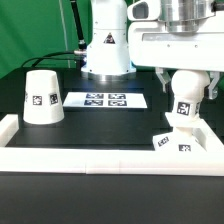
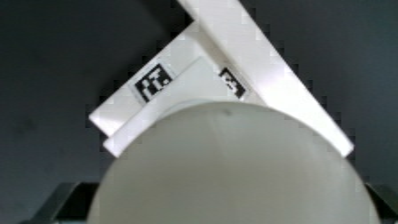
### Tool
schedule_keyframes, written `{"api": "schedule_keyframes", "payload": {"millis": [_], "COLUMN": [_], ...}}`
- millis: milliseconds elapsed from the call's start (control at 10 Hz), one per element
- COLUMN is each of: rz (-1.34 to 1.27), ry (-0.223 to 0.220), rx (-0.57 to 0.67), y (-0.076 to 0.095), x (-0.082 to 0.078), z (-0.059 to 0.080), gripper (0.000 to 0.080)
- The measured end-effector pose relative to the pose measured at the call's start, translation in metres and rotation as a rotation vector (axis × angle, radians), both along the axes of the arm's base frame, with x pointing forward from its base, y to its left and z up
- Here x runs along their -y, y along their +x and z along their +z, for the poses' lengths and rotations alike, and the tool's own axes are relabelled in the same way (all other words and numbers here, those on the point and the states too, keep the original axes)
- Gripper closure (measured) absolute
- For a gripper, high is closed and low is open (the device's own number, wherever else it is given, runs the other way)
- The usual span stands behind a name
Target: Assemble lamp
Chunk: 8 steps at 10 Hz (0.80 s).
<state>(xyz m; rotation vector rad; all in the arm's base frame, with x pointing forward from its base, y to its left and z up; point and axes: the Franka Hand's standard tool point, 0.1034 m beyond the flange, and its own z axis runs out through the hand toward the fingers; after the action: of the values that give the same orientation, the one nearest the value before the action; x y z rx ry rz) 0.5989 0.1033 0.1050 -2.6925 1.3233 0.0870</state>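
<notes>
Gripper [image 1: 186, 78] pinches bulb [image 1: 186, 101] over base [image 1: 176, 143] at the table's front corner (exterior view's right). Stem possibly touching base, unclear. Shade [image 1: 42, 96] stands near the opposite edge.

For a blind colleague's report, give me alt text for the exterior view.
The gripper straddles the upright bulb over the base plate at the exterior view's right; the shade stands at its left, the marker board between.

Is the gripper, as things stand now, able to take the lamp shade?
Probably not yet: the gripper holds the bulb over the base plate. The shade stands free, with only the flat marker board between.
</notes>
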Motion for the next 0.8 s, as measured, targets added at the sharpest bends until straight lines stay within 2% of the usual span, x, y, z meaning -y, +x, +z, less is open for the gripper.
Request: {"api": "schedule_keyframes", "payload": {"millis": [200, 500, 600, 700, 800], "rz": [-0.288, -0.537, -0.586, -0.586, -0.56], "ry": [0.034, 0.081, 0.087, 0.09, 0.088], "rx": [0.009, -0.035, -0.044, -0.045, -0.041], "y": [-0.0066, -0.0083, -0.0082, -0.0084, -0.0083], "x": [0.0007, -0.0012, -0.0027, -0.0038, -0.0038], "z": [-0.0016, -0.0013, -0.0011, -0.0013, -0.0013], "gripper": [0.022, 0.022, 0.0164, 0.0164, 0.0114]}}
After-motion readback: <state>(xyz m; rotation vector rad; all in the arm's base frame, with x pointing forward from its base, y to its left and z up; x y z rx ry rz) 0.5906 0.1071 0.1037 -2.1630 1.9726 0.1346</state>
